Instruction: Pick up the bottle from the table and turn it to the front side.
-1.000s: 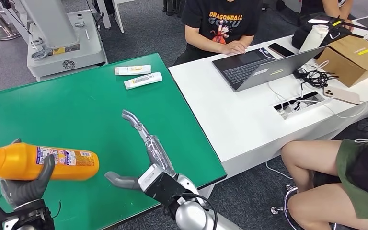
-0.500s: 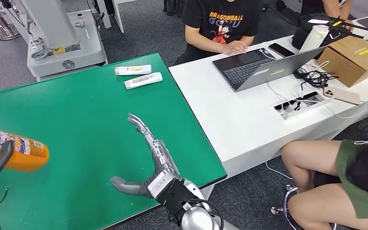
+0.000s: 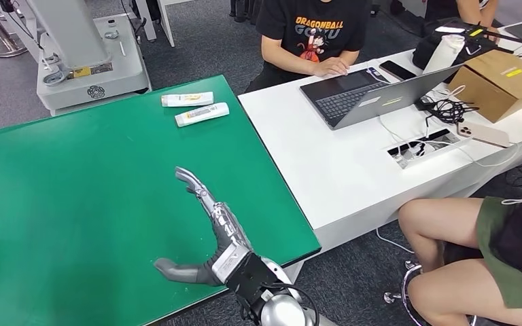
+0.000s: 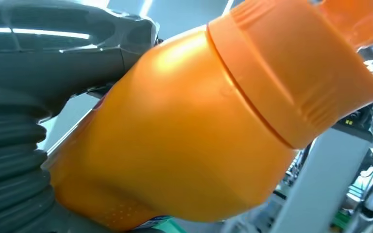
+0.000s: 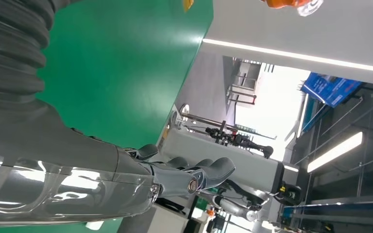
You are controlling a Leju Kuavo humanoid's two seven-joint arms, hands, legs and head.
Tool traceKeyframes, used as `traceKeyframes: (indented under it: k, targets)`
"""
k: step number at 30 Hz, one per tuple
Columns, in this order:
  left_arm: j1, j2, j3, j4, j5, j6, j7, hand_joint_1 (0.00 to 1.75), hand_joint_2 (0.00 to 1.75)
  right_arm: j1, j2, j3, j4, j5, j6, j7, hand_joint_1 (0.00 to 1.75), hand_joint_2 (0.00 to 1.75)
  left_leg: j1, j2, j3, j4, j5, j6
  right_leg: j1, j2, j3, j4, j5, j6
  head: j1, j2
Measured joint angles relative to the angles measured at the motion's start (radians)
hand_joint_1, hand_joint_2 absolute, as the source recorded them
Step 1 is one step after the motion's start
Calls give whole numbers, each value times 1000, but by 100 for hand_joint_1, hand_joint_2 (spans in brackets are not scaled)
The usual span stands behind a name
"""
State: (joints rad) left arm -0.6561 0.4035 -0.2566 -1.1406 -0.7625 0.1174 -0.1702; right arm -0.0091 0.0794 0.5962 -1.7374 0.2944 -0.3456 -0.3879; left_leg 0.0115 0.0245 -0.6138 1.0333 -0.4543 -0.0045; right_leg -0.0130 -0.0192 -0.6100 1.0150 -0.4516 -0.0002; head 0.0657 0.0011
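Orange plastic crowds the left wrist view — the bottle (image 4: pixel 184 131) sits right against the left hand (image 4: pixel 24 121), whose grey thumb and ribbed cover press along its side, so that hand grips the bottle. Its ribbed cap end points away from the wrist, and the bottle is off the green table (image 3: pixel 95 176), lifted in the air. In the right wrist view a sliver of the same orange shows at the picture's edge, beyond the table.

From the head view the right hand (image 3: pixel 207 234) hangs above the table near its front right corner, holding nothing: fingers stretched forward and apart, thumb stuck out sideways toward the table's middle. The right wrist view shows those fingers extended with nothing between them.

Two white tubes (image 3: pixel 202 114) lie side by side near the far right corner of the green table. A white desk (image 3: pixel 326 163) adjoins the right edge — on it a laptop (image 3: pixel 363 92), a phone (image 3: pixel 484 134), cables and a cardboard box (image 3: pixel 499 81). One person (image 3: pixel 312 30) sits at the laptop; another's legs show at the near right.
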Motion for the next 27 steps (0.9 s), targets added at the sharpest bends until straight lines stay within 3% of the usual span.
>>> traceKeyframes:
  k: [8,13,21,27]
  targets:
    - [-6,153,-43,9,-274,8,45,175,175,24,7,0,-17,1,28,-6,0,175,0,2,0,0,0,-1,0,2,-1,0,0,0,0,0]
    - [-6,220,-69,8,-320,-29,27,175,175,41,13,-2,-31,4,43,-6,0,175,0,2,0,0,0,-1,0,2,-1,0,0,0,0,0]
    - [28,263,-103,8,-314,-81,-35,175,175,52,27,-13,-43,5,78,-5,0,175,0,2,0,0,0,-1,0,2,-1,0,0,0,0,0]
    - [75,264,-141,19,-316,-91,-114,175,175,45,47,-23,-55,8,115,19,0,175,0,1,0,0,0,-1,0,1,-1,-1,0,0,0,0]
